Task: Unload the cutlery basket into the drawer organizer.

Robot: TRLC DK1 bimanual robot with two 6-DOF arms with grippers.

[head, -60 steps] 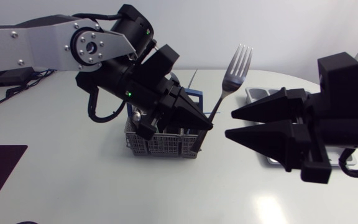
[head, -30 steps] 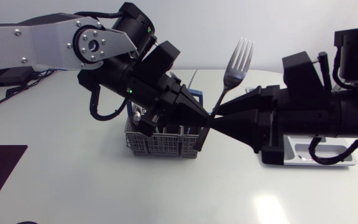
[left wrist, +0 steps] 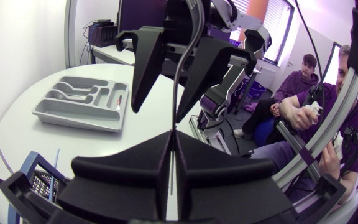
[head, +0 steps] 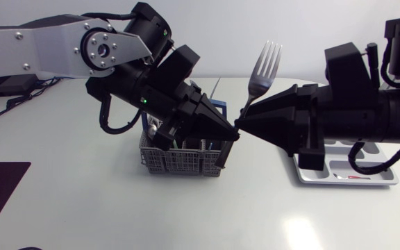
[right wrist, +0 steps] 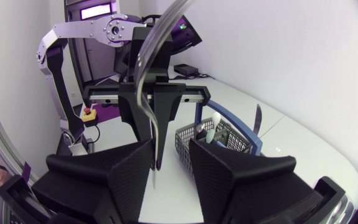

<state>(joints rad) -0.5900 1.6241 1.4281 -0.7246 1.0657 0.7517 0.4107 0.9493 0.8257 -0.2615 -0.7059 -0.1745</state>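
The left gripper has its jaws clamped on the handle of the fork, tines up, above the cutlery basket. The right gripper has its jaws apart, with the fork's stem between them. The drawer organizer lies behind these jaws.

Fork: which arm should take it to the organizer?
Right, probably: the right gripper has open fingers either side of the fork, held by the left gripper, and the organizer lies on its side.
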